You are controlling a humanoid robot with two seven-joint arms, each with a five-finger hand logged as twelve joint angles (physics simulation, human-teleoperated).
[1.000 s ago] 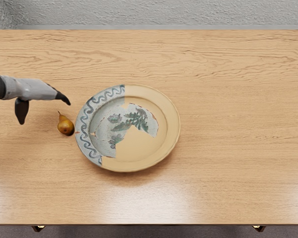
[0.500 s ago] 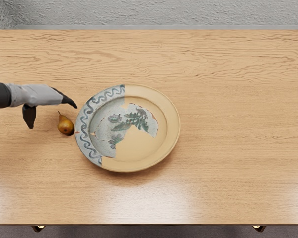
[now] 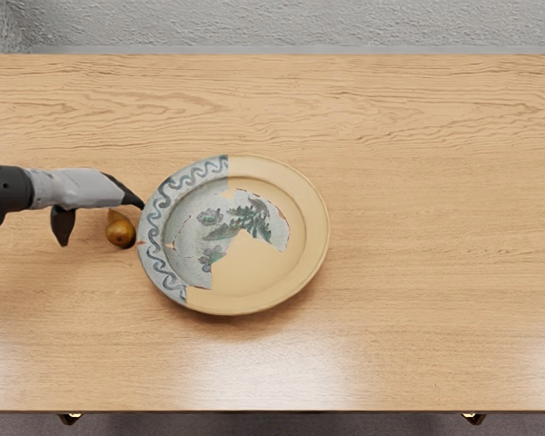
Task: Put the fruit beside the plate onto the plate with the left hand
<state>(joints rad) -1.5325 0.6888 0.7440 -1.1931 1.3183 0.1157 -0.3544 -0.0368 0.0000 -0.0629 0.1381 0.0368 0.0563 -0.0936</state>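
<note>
A small brown pear [image 3: 121, 232] lies on the table just left of the plate, touching or almost touching its rim. The round plate [image 3: 302, 218] is tan with a blue wave border and a leaf pattern on its left half. My left hand [image 3: 95, 211] reaches in from the left edge and hovers right above the pear's top, fingers spread and holding nothing. Its thumb [image 3: 63, 225] hangs down left of the pear and a dark fingertip [image 3: 133, 199] points toward the plate rim. The pear's stem is hidden behind the hand.
The wooden table [image 3: 418, 136] stretches wide around the plate. Its front edge runs along the bottom of the view, and a grey wall lies behind the far edge.
My left hand has moved right and down, from left of the pear to directly over its top. The pear and plate have not moved.
</note>
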